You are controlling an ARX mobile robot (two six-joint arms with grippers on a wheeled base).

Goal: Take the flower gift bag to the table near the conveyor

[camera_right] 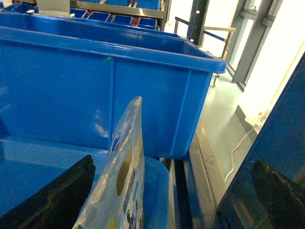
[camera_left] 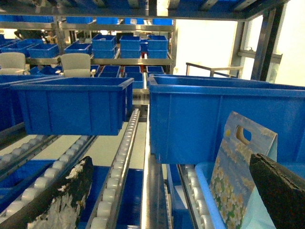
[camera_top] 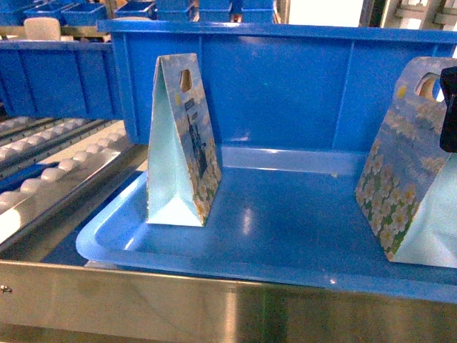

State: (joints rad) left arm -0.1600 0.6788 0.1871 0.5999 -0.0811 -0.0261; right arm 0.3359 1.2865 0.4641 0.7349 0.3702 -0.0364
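Two flower gift bags stand upright on a blue tray (camera_top: 271, 243), one at the left (camera_top: 182, 143) and one at the right edge (camera_top: 410, 179). My right gripper (camera_right: 171, 200) is open. The right bag's handle top (camera_right: 121, 181) rises between its fingers, close to the left finger (camera_right: 62, 195); a dark part of this gripper (camera_top: 448, 107) shows beside that handle. My left gripper (camera_left: 167, 200) is open too, low over the conveyor (camera_left: 119, 167), with the left bag (camera_left: 238, 176) just inside its right finger (camera_left: 281, 191). The table is out of view.
A deep blue bin (camera_top: 285, 78) stands right behind the tray. Roller lanes (camera_top: 57, 164) run along the left with another blue bin (camera_left: 76, 105) on them. A steel rail (camera_top: 214, 307) crosses the front. More bins (camera_left: 128, 45) fill the racks behind.
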